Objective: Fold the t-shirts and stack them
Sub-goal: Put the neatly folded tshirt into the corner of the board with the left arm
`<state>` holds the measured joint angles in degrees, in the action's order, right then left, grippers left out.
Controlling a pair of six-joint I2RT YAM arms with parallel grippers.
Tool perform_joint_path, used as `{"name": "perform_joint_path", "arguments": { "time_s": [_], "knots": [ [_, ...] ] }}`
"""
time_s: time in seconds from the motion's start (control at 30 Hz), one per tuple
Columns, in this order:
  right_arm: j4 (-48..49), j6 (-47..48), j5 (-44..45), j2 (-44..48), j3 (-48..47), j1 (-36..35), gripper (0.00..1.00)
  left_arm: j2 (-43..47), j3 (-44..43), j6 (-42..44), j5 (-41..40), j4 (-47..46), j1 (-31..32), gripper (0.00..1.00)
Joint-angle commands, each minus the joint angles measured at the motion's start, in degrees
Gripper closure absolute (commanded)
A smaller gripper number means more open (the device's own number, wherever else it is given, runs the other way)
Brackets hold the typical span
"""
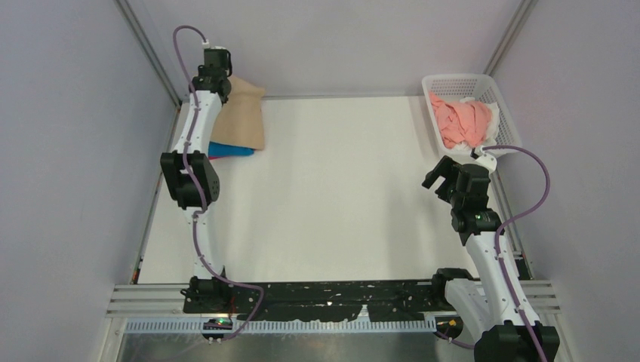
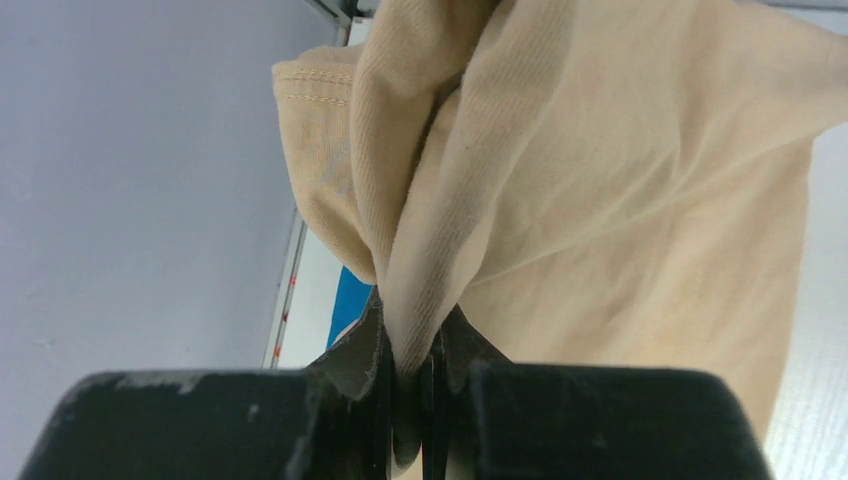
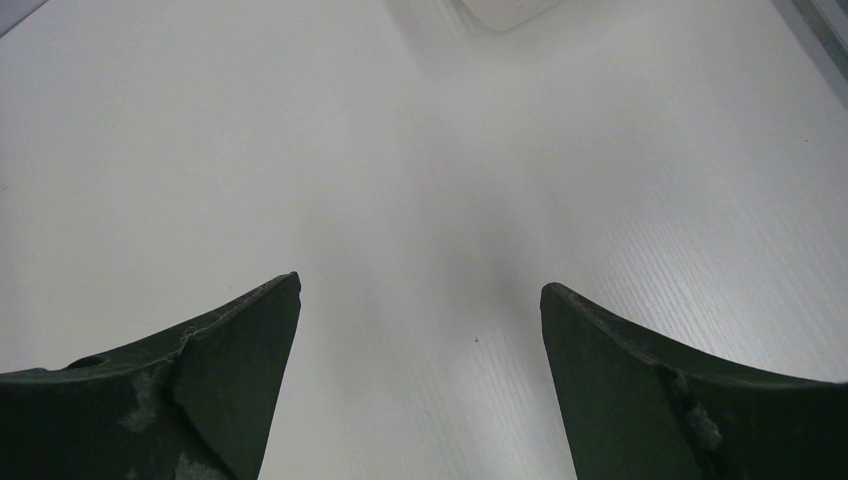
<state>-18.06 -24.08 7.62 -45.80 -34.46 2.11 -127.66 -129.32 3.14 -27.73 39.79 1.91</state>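
A tan t-shirt (image 1: 240,117) lies at the table's far left, over a blue t-shirt (image 1: 230,150) whose edge shows beneath it. My left gripper (image 1: 220,84) is at the far left corner, shut on a bunched fold of the tan t-shirt (image 2: 560,190); the cloth runs down between the jaws of the left gripper (image 2: 420,345). A strip of the blue t-shirt (image 2: 350,300) shows behind the fold. A salmon-pink t-shirt (image 1: 462,122) sits crumpled in the basket with white cloth (image 1: 493,121) beside it. My right gripper (image 1: 441,175) hovers open over bare table, in the wrist view the right gripper (image 3: 420,300) holding nothing.
The white mesh basket (image 1: 462,81) stands at the far right corner; its near corner (image 3: 508,10) shows ahead of the right gripper. Grey walls and metal frame rails (image 1: 151,53) close in the table on three sides. The arm bases sit on a black rail (image 1: 332,298) at the near edge.
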Motion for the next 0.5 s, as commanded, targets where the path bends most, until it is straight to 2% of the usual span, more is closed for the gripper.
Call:
{"name": "perform_joint_path", "arguments": {
  "time_s": [0.0,0.23,0.3,0.37,0.43,0.47],
  "knots": [
    [1.7,0.6,2.1,-0.1,-0.4,0.3,0.05,-2.0,-3.8,-1.9,5.7,0.4,-3.4,1.0],
    [1.7,0.5,2.8,-0.6,-0.3,0.3,0.05,-5.0,-5.2,-2.2,6.5,0.3,-5.9,0.99],
    [1.5,0.5,2.8,-0.9,-0.5,0.3,0.05,-5.7,-5.9,-2.6,6.8,1.1,-6.3,0.91],
    [1.4,0.5,3.0,-0.9,-0.6,0.4,0.05,-5.9,-5.9,-2.8,7.0,1.5,-6.8,0.57],
    [1.2,0.5,3.0,-0.9,-0.6,0.4,0.05,-6.0,-5.9,-2.8,6.9,2.2,-7.4,0.39],
    [1.2,0.6,3.0,-0.9,-0.7,0.4,0.05,-5.9,-5.9,-4.5,6.7,2.6,-7.7,0.2]
  ]
}}
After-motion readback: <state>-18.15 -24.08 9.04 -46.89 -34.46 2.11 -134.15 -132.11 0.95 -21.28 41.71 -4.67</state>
